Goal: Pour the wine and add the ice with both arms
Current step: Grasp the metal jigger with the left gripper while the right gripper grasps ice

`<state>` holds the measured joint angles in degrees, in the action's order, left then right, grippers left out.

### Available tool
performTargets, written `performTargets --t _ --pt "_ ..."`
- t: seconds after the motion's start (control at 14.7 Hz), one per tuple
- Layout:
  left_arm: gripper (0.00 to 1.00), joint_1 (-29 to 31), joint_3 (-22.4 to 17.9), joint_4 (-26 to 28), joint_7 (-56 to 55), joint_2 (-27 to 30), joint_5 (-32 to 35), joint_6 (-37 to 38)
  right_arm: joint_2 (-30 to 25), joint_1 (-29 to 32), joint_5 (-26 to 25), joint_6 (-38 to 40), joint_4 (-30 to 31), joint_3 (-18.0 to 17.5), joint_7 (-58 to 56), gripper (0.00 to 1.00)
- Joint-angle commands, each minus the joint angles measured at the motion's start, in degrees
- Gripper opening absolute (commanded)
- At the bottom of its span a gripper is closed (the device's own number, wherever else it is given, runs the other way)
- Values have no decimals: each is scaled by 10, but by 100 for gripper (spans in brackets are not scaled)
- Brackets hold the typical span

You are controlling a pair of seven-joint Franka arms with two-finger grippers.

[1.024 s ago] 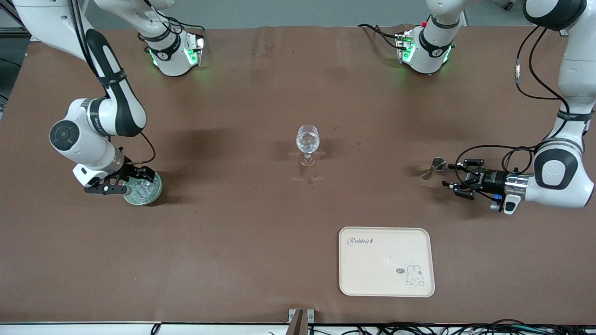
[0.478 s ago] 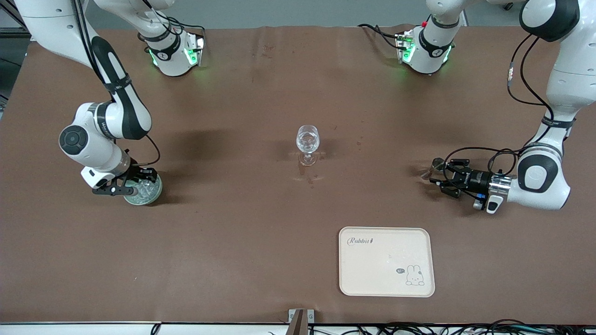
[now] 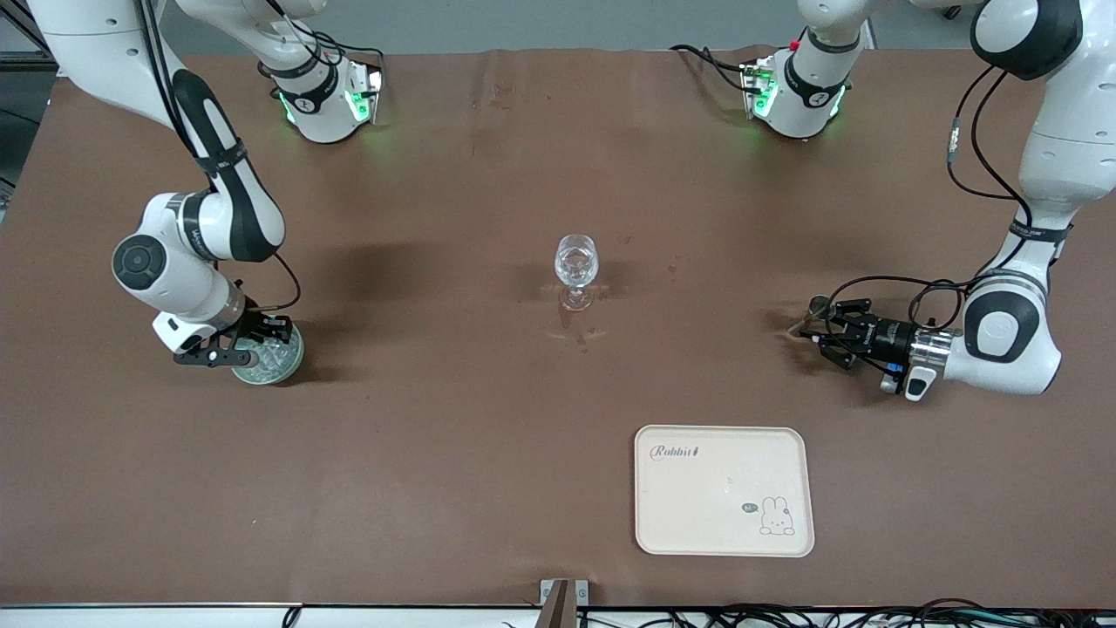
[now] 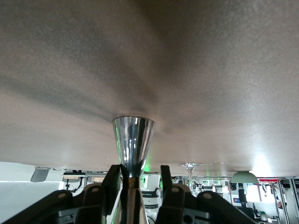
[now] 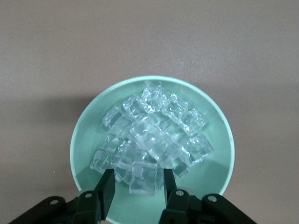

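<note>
A small silvery jigger stands on the brown table toward the left arm's end. My left gripper lies low and level around it. In the left wrist view the jigger has its waist between my fingers: one finger touches it, the other stands a little off, so my left gripper is open. The wine inside is hidden. My right gripper reaches down into the pale green bowl of ice. It is open, several clear cubes lying loose between its fingers.
A clear stemmed glass stands at the table's middle. A cream tray with a rabbit print lies nearer the front camera, between the glass and the jigger. The two arm bases sit along the table's edge farthest from the camera.
My left gripper has slid up to the jigger and narrowed around its waist. My right gripper's fingers have narrowed over the ice, and that arm has shifted slightly.
</note>
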<state>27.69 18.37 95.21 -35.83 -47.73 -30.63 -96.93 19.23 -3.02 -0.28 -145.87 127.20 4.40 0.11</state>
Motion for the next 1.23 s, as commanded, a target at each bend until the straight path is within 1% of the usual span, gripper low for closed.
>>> performTargets --t 0.0,0.55,0.68,0.89,0.96,1.16 --pt "37 0 0 0 -6 -1 -11 6 1 -1 10 -15 10 2 -9 50" --pt "34 1 0 0 0 -6 -10 18 -1 1 10 -6 12 2 -14 50" --pt "31 1 0 -1 1 -8 -10 18 -1 1 10 -4 13 1 -14 49" --pt "23 1 0 -2 -1 -8 -10 18 -1 2 10 0 12 1 -15 39" --pt "19 1 0 -3 1 -8 -10 18 -1 2 10 0 12 1 -15 34" --pt "15 1 0 -3 1 -9 -11 18 -1 3 10 1 9 1 -12 8"
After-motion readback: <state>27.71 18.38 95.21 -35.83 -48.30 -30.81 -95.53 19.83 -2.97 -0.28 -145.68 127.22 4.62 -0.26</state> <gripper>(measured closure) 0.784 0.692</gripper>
